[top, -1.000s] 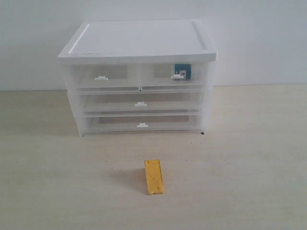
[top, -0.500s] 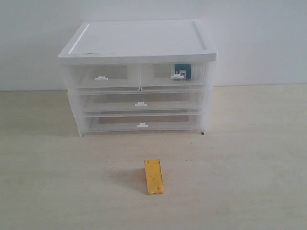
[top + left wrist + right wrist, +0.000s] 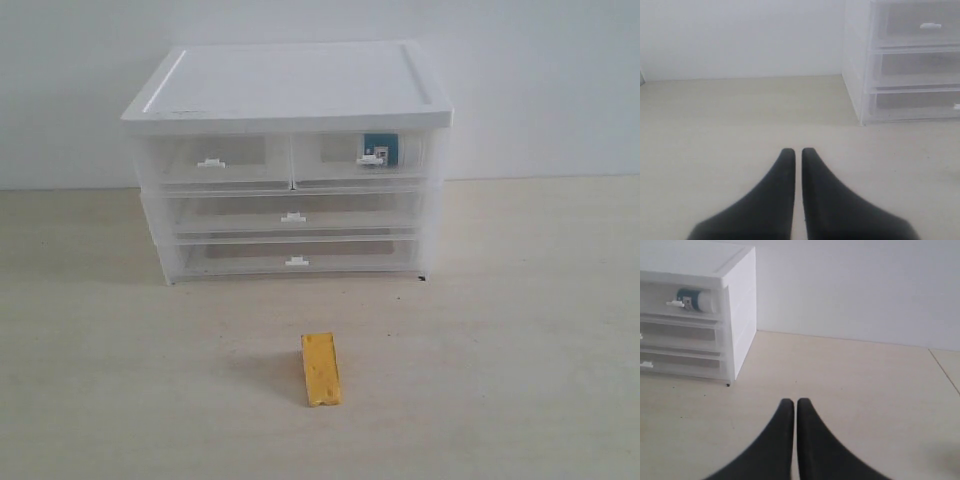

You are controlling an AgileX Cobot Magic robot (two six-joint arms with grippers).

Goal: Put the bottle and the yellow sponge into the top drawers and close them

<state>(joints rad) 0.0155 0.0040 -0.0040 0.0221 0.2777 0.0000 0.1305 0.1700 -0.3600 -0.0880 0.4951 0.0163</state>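
On the table (image 3: 520,330), in front of the drawer unit (image 3: 290,90), the sponge (image 3: 321,369) lies flat and alone. Neither wrist view shows it, so it is nowhere close to either pair of jaws. The bottle (image 3: 381,150) sits inside the right top drawer (image 3: 335,150), which is pushed in, as is the left top drawer (image 3: 215,160). In the right wrist view the bottle is well apart from the right jaws. The left jaws and right jaws are both closed on nothing, over bare table. Since a second ago, sponge, bottle and drawers have not moved.
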